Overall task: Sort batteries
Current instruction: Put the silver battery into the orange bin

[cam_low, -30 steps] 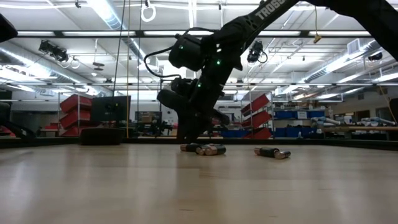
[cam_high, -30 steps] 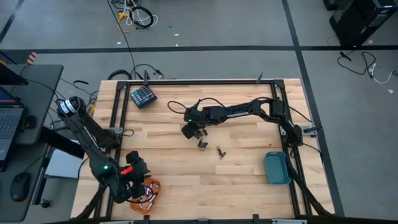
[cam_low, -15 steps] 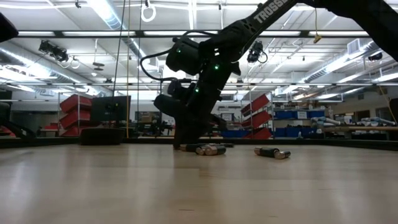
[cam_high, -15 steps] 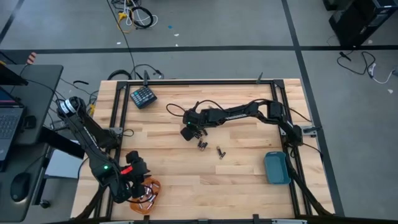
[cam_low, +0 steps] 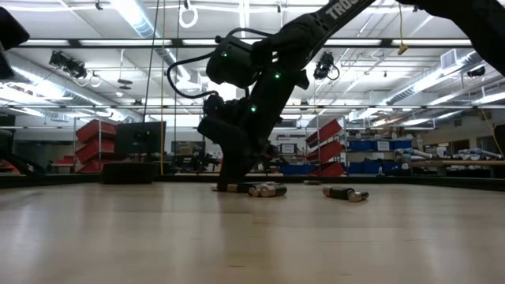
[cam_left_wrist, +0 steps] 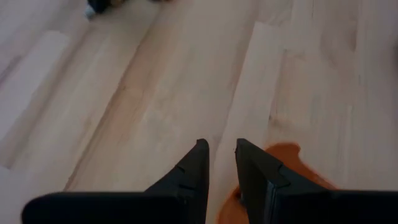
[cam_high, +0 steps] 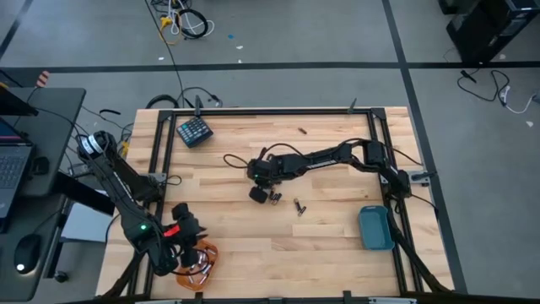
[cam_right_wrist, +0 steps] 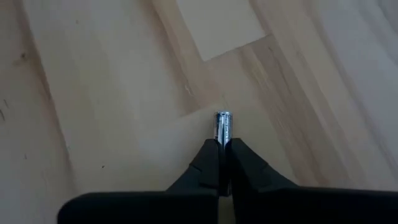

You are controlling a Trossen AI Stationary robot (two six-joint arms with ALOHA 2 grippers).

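Right wrist view: right claw is nearly shut and empty, one battery's silvery end just past the fingertips, just over the surface near centre. Step in hand looks like the pick; next it needs a grip, a lift and a carry to a tray, probably the orange tray at 7 o'clock. Loose batteries lie just beside. Left claw waits at 7 o'clock, slightly spread, empty, over the orange tray; batteries lie in it.
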